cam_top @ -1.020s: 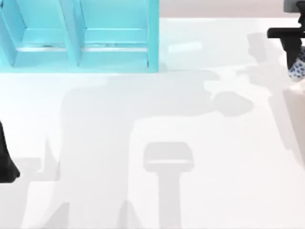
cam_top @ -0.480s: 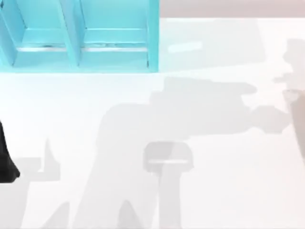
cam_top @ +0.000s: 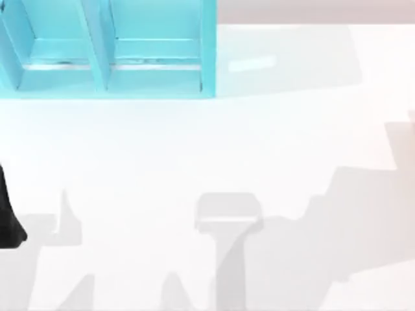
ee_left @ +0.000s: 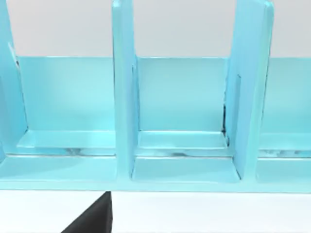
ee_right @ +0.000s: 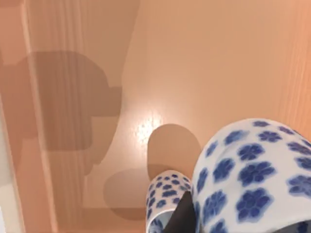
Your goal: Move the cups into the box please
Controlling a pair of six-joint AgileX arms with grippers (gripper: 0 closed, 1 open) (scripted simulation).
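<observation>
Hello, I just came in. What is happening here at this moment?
A two-arm robot is meant to put two cups into the turquoise box, which stands at the far left of the white table. In the right wrist view, one blue-flowered cup is very close to the camera, apparently carried by the right arm, with a second cup farther away above a wooden surface. The left arm waits at the table's left edge, facing the box's compartments.

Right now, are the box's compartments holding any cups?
Empty, as far as visible: the box shows bare turquoise floors in the left wrist view. A cup sits close before the right wrist camera.
</observation>
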